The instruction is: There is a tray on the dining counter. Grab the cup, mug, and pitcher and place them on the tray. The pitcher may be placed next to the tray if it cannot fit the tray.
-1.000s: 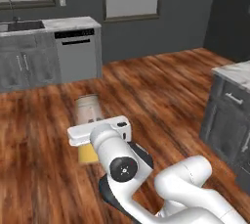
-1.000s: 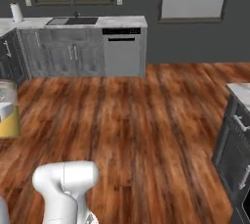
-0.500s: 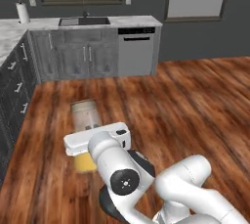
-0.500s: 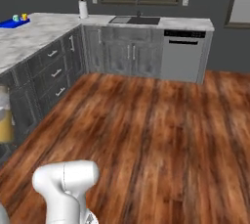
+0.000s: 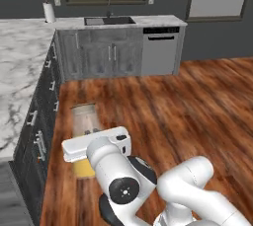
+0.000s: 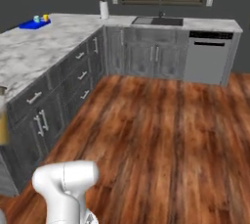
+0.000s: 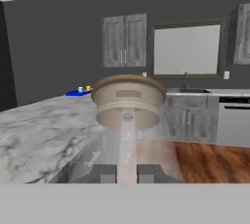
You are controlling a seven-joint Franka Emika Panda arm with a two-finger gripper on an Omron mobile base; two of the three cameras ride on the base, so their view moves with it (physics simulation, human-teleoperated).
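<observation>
Orange liquid and a cork-brown lid tell me what rides ahead of my hand in the left base view: the pitcher (image 5: 84,136) hangs over the wood floor just off the dark cabinet fronts, carried low and close to my body, I judge so it stays steady while the base drives. My own white forearm covers its lower half and the jaws, so from here I cannot make out the grip itself, and the long dining counter (image 5: 20,72) is cut off at the left edge. From the right base view the tray (image 6: 33,24) lies at the far left corner of that marble top, bright blue, with the mug (image 6: 36,19) and the cup (image 6: 45,17) already standing on it, both too small to tell apart beyond their colours; a sliver of glass and orange at the left edge is probably the pitcher, mostly out of frame. Looking along the gripper (image 7: 127,173), I see my fingertips drawn tight together at the middle of the glass body, well below the lid, holding the carafe upright so nothing spills. Its lid blocks the middle of the picture, the glass blurs the cabinets behind, and the tray is a distant blue speck on the far counter edge, well apart from me.
</observation>
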